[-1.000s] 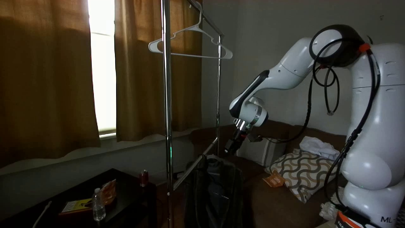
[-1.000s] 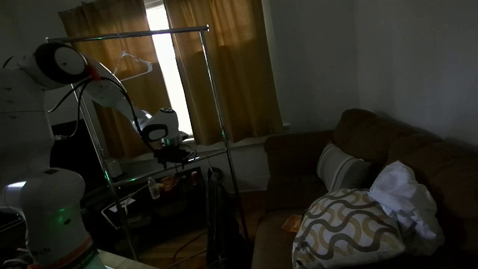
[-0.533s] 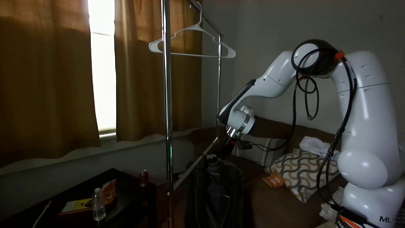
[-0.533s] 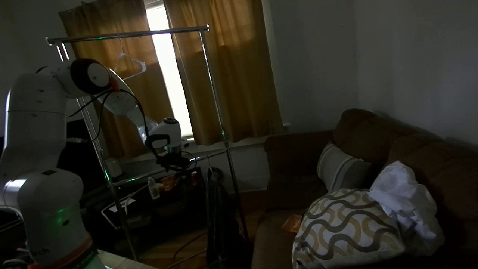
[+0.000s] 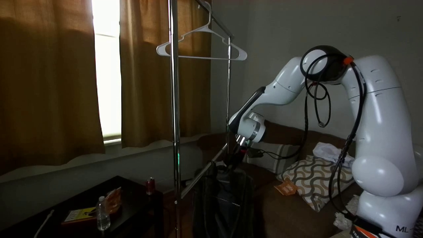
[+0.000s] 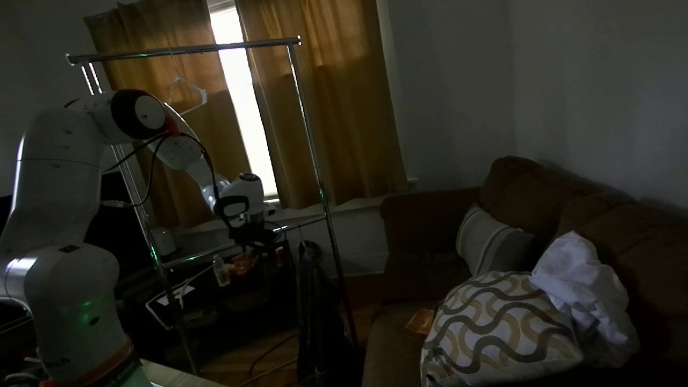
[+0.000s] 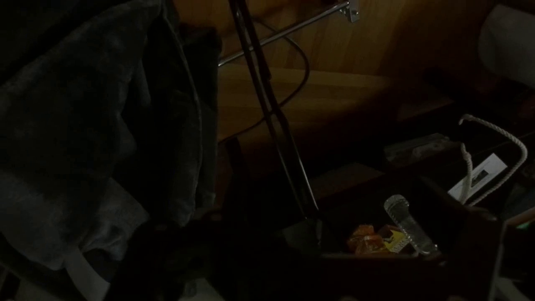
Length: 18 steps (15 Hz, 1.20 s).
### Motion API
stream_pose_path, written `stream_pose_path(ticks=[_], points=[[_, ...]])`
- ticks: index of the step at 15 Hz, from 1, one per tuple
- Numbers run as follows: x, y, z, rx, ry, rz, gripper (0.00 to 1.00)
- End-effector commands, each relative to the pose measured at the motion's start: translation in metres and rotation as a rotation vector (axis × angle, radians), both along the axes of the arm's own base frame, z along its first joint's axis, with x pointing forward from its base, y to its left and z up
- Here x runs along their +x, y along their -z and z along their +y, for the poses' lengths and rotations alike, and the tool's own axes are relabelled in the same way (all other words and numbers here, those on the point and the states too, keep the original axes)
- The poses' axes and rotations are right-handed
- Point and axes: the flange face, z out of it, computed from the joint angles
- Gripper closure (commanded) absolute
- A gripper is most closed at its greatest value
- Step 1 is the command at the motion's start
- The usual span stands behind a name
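Dark garment (image 5: pixel 228 205), one: hanging from the lower rail (image 6: pixel 204 252) of the clothes rack (image 6: pixel 310 134), just beside and mostly below the end effector (image 5: pixel 231 163); left side of wrist view. Contact between the two: cannot tell. End effector: spread wide, angled downward.

In an exterior view, the white arm (image 5: pixel 380 109) is standing on its base (image 5: pixel 390 208) and is making a strong bend at the elbow (image 5: pixel 325 62), which is forming its highest part. From there the forearm (image 5: pixel 287 81) is sloping downward to the wrist (image 5: pixel 249 127). The dark gripper (image 5: pixel 233 161) is pointing down at a slant, and its jaws are standing wide apart in the very dark wrist view.
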Motion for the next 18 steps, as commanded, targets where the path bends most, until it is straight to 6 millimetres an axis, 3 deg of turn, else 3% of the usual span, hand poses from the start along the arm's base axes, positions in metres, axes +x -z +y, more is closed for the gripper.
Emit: stream_pose_path(ticks=[1, 6, 7, 13, 18], points=[[0.012, 0.022, 0.005, -0.015, -0.025, 0.048, 0.0], [0.025, 0.042, 0.008, -0.028, -0.059, 0.074, 0.0], [0.018, 0.032, 0.008, -0.037, -0.051, 0.041, 0.0], [0.021, 0.032, 0.009, -0.029, -0.056, 0.039, 0.0], [0.035, 0.044, 0.019, -0.032, -0.085, 0.012, 0.0]])
